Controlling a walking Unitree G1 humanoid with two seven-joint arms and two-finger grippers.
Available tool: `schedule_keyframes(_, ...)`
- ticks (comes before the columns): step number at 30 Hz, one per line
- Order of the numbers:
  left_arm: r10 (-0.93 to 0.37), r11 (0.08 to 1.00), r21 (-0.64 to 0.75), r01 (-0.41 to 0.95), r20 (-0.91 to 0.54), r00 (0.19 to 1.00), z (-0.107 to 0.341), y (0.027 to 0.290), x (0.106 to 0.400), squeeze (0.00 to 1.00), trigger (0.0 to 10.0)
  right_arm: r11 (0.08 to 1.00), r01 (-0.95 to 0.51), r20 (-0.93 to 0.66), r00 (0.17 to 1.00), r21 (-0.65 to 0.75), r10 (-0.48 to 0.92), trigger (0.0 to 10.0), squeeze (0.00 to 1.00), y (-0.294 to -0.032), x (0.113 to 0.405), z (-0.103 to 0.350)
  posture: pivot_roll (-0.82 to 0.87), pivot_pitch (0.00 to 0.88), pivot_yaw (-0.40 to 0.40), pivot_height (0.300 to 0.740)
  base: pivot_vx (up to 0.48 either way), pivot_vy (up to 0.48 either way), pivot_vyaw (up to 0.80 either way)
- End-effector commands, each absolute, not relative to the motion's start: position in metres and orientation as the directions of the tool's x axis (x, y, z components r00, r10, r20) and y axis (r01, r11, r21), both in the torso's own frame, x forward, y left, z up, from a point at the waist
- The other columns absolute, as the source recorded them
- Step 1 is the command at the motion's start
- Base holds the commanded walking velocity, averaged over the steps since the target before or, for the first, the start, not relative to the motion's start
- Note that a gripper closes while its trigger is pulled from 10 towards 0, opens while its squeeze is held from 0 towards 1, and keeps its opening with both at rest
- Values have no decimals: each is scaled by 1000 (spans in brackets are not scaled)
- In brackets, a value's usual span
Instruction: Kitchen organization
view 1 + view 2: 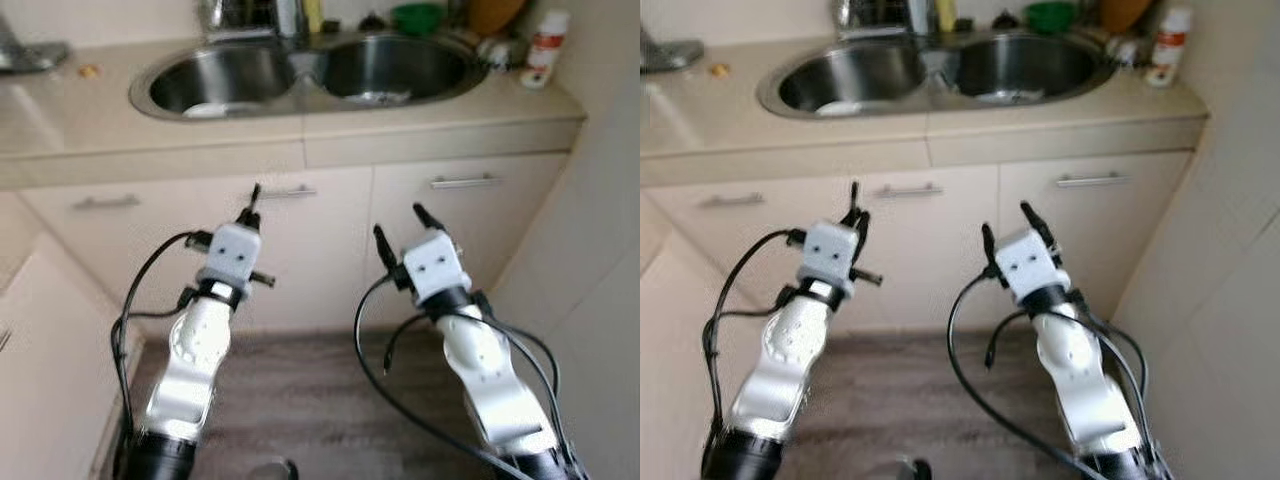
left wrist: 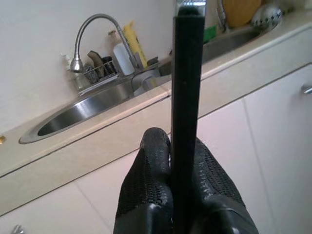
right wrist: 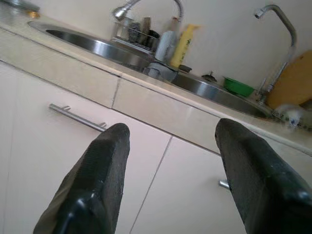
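Double-bowl steel sink (image 1: 250,110) runs across the top of the frame, set in a beige counter (image 1: 420,115). Left bowl holds something pale and flat on its floor (image 1: 208,109), likely a plate; right bowl holds a similar pale item (image 1: 378,97), too blurred to name. Green bowl (image 1: 418,16) sits behind the right bowl at top centre. White bottle with red label (image 1: 545,47) stands on the counter, upper right. Yellow bottle (image 3: 184,46) and a pale bottle (image 3: 165,46) stand by the faucet (image 2: 87,36) behind the sink divider.

Left gripper (image 1: 252,205) is raised at centre-left before the cabinet doors (image 1: 300,250), fingers pressed together, a long thin black object between them. Right gripper (image 1: 404,226) at centre-right, fingers spread apart, empty.
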State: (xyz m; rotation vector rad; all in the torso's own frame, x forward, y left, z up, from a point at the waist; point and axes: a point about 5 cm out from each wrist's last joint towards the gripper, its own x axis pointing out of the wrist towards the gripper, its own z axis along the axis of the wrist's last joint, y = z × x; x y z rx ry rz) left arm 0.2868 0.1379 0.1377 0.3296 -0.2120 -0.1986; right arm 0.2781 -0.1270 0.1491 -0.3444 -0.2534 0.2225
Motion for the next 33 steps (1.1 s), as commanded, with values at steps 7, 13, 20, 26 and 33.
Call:
schedule_keyframes(7,-250,927,331,179,187,950,141,139,286,0,10000,940,-319,138,932,-120,334,10000,0,-120,280,146,-99,51,29,740,0,0,0)
schedule_keyframes(13,-245,931,322,174,194,950,142,140,286,0,10000,920,-367,116,917,-138,383,10000,0,-111,275,141,-94,51,27,740,0,0,0)
schedule_keyframes(20,-186,956,281,87,347,919,168,147,286,0,10000,923,-321,165,919,-210,357,10000,0,-117,279,151,-93,50,26,740,0,0,0)
schedule_keyframes(26,-209,944,321,71,420,883,188,145,288,0,10000,936,-303,207,919,-179,336,10000,0,-119,282,160,-94,49,27,740,0,0,0)
schedule_keyframes(33,-225,940,332,77,433,873,191,143,287,0,10000,944,-276,242,918,-181,315,10000,0,-120,283,167,-92,49,25,740,0,0,0)
